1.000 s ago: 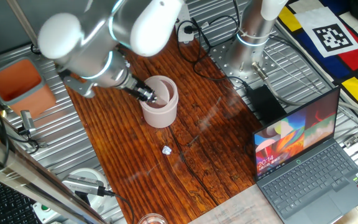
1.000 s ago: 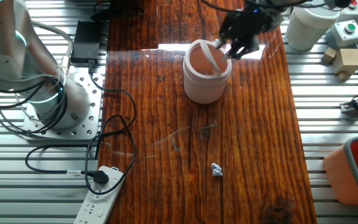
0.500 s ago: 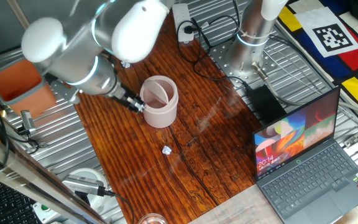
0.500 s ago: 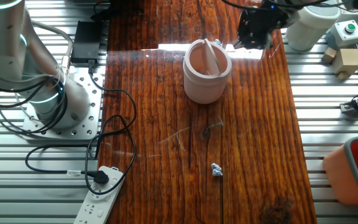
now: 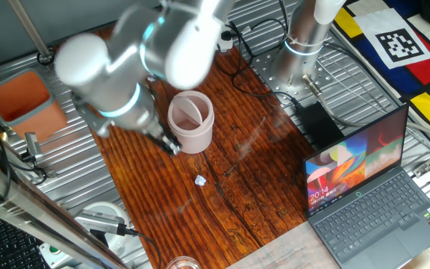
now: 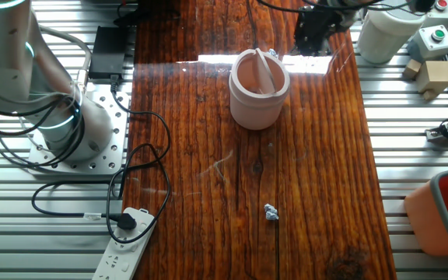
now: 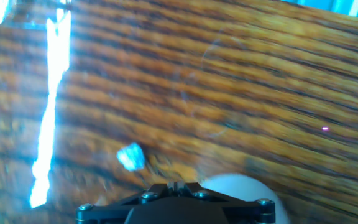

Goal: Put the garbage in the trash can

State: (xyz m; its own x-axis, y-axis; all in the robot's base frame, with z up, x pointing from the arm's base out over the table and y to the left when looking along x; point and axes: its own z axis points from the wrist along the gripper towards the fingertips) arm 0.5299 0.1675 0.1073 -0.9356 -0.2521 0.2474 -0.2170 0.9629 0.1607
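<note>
The trash can (image 5: 191,121), a pale pink cylinder with its round flap lid tilted inside the rim, stands on the wooden table; it also shows in the other fixed view (image 6: 259,88). One small white paper wad (image 5: 200,180) lies on the wood in front of it, and shows in the other fixed view (image 6: 271,211) and in the hand view (image 7: 131,157). My gripper (image 5: 172,144) hangs beside the trash can's left side, outside it, motion-blurred. In the hand view my gripper (image 7: 174,185) has its jaws together with nothing between them, and the trash can's rim (image 7: 241,190) is at the lower right.
An orange-red tub (image 5: 21,101) stands off the table's left edge. An open laptop (image 5: 364,190) sits at the right. A power strip (image 6: 123,245) and cables lie by the arm base (image 6: 61,128). A white cylinder (image 6: 387,35) stands beyond the table.
My gripper has left the trash can's opening, moved off to its side, then come down along its outside toward the table. The trash can and the wad have not moved.
</note>
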